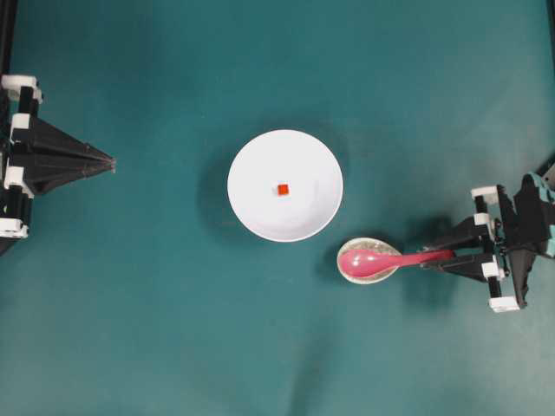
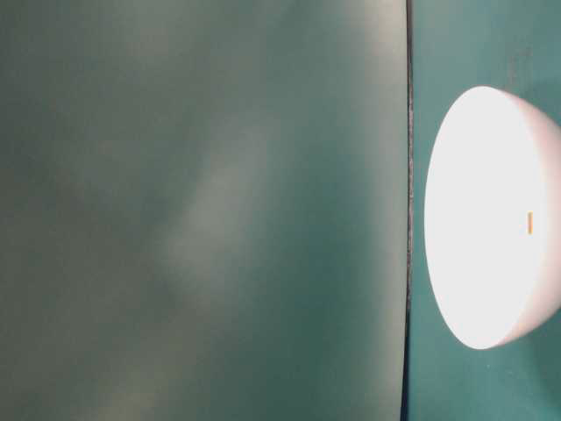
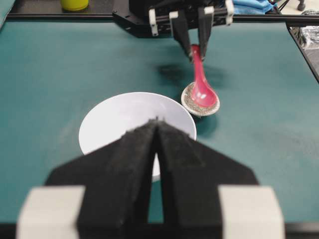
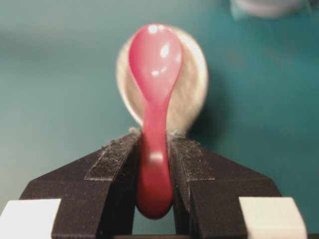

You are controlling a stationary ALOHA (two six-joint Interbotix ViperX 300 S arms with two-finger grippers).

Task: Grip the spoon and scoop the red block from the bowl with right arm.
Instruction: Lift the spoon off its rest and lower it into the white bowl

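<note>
The pink spoon (image 1: pixel 381 259) has its scoop over the small speckled dish (image 1: pixel 351 270), handle pointing right. My right gripper (image 1: pixel 434 258) is shut on the handle; in the right wrist view both pads press the handle (image 4: pixel 154 164) near its end, with the scoop (image 4: pixel 155 55) ahead. The white bowl (image 1: pixel 251 165) stands mid-table, left of the spoon, with the tiny red block (image 1: pixel 283 190) at its centre. My left gripper (image 1: pixel 111 162) is shut and empty at the far left, pointing at the bowl (image 3: pixel 114 119). The left wrist view also shows the spoon (image 3: pixel 201 84).
The speckled dish (image 4: pixel 192 94) sits just right of and below the bowl, almost touching its rim. The teal mat covers the table. A yellow object (image 3: pixel 75 4) and blue cloth (image 3: pixel 251 6) lie beyond the far edge. The table-level view shows the bowl (image 2: pixel 482 219) and the block (image 2: pixel 529 223).
</note>
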